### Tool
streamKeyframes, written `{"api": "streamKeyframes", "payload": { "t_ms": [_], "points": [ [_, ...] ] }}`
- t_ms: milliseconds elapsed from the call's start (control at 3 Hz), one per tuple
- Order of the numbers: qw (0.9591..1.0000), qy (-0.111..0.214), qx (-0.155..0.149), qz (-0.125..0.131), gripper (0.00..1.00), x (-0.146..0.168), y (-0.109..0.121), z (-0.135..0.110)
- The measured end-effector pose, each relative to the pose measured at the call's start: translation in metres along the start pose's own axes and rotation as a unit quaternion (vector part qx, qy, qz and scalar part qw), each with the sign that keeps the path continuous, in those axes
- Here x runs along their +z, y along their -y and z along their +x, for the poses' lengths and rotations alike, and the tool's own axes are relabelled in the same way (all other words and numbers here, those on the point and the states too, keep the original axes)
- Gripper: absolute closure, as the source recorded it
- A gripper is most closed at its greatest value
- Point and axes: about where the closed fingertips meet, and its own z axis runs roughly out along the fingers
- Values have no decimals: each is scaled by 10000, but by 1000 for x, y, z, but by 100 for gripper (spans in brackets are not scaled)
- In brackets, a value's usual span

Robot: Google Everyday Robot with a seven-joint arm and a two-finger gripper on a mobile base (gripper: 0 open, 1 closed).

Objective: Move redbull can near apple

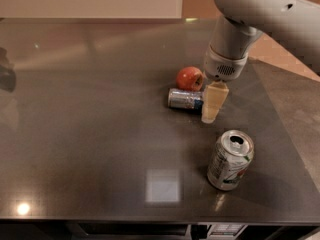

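A: Gripper position?
B: My gripper [212, 105] is at the right end of the redbull can [184, 98] and hides that end. Contact: cannot tell.
A: Arm?
B: My arm [270, 9] is cut off by the top and right edges.
A: Anything else?
B: Upright can [230, 160]: markings too blurred to read. Dark shape [6, 73] cut off at the left edge, unidentified.

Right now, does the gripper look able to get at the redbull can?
Probably yes: the gripper sits at one end of the lying redbull can, with nothing between them.
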Motion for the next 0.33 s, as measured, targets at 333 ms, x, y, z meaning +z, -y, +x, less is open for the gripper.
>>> {"api": "streamKeyframes", "payload": {
  "t_ms": [333],
  "points": [
    [10000,0,0,0,0,0,0,0]
  ]
}}
